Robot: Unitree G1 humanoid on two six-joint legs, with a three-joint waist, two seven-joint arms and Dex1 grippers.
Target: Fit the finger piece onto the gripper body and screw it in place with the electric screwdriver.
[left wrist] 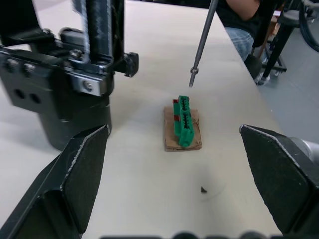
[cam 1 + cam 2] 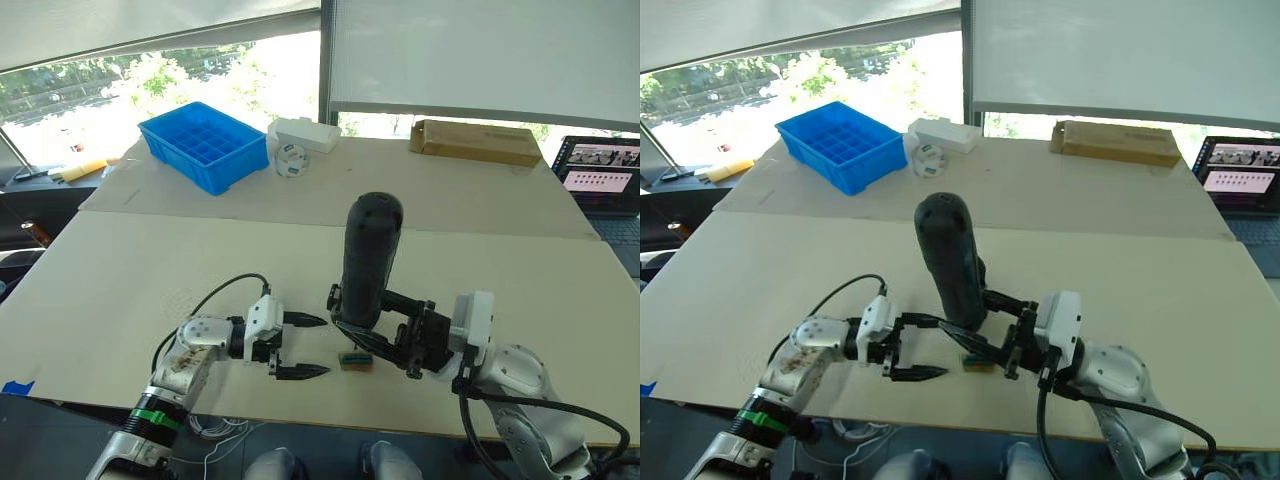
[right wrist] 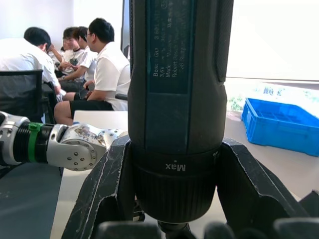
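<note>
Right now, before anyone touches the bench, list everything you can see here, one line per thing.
table: one, pale tan, under everything
electric screwdriver: one, black, upright in the right gripper
gripper body: one, black, standing beside the screwdriver
small block: one, tan and green, on the table below the bit
compartment bin: one, blue, far left
white box: one, beside the bin
cardboard box: one, brown, far right
laptop: one, screen lit, right edge
people: several, seated, white shirts, beyond the table
left gripper: open, aimed at the block
right gripper: shut on the screwdriver
</note>
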